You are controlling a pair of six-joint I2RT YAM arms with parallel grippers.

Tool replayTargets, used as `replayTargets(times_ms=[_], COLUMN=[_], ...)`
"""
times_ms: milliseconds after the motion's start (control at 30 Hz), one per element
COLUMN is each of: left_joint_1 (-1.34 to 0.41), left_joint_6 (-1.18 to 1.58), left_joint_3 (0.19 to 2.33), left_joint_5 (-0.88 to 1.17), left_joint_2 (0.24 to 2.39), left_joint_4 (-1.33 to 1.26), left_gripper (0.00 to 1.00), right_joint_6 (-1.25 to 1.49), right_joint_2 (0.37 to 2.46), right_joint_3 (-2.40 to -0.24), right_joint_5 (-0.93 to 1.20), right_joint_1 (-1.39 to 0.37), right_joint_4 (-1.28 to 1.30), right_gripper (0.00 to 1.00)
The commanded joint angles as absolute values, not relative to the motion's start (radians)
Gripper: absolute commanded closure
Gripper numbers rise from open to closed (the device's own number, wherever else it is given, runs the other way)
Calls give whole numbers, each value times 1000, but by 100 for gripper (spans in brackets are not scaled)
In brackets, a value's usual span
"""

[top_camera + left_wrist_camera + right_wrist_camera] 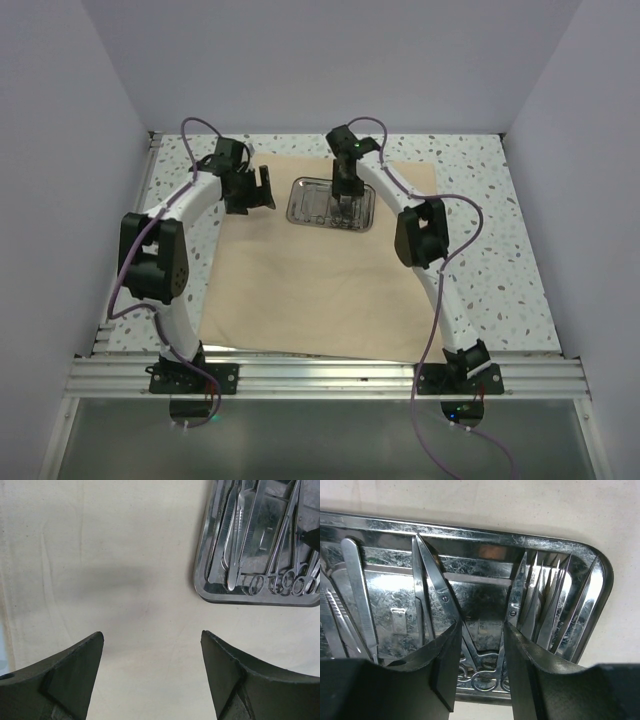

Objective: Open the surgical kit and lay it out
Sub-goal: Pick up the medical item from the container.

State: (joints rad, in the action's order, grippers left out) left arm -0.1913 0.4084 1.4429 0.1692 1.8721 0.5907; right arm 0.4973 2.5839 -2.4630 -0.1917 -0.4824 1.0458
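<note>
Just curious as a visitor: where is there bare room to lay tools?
Beige cloth is bare between the steel tray and arm bases, and under the left gripper. The tray is crowded with instruments, right gripper in it.

Enclosure, top view.
- Counter [500, 260]: white terrazzo-pattern surface with grey and brown flecks; bare strips at 3 and 9 o'clock.
- Back wall [330, 60], 12 o'clock: plain, pale lavender-white.
- Left wall [50, 150], 9 o'clock: same finish.
- Right wall [600, 150], 3 o'clock: same finish.
- Aluminium rail [330, 378], 6 o'clock: slotted extrusion along the counter's near edge.
- Panel [320, 440] below the rail: grey, glossy.
- Light: soft, even; shadows faint.
</note>
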Motion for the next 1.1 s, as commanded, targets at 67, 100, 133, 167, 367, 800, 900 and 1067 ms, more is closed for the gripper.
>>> replayTargets(times_ms=[67,100,133,167,367,800,900,1067], left_joint_1=[-189,-189,-189,-189,-189,-170,-166,-158], left_joint_6=[394,391,387,385,359,305,304,305], left_joint_3=[1497,1499,1502,1506,1542,1519,1506,1493], left_joint_5=[153,152,153,152,155,166,172,183], left_joint_2=[1888,1891,1899,1902,1937,1948,1948,1948], left_joint_4=[572,571,571,568,577,574,566,555], left_gripper=[17,17,17,17,17,17,17,17], right_joint_6=[512,514,514,515,520,528,532,535], right_joint_2=[2606,2606,2605,2602,2586,2692,2706,2729], right_joint_3=[-2500,-2499,-2502,-2500,-2506,-2499,-2447,-2399], right_joint_5=[-179,-176,-176,-176,-170,-253,-241,-224], right_joint_1=[-488,-488,-492,-494,-517,-560,-558,-558], right_joint_4=[1032,1032,1034,1031,1020,1127,1126,1127], right_gripper=[57,57,57,57,55,64,73,81])
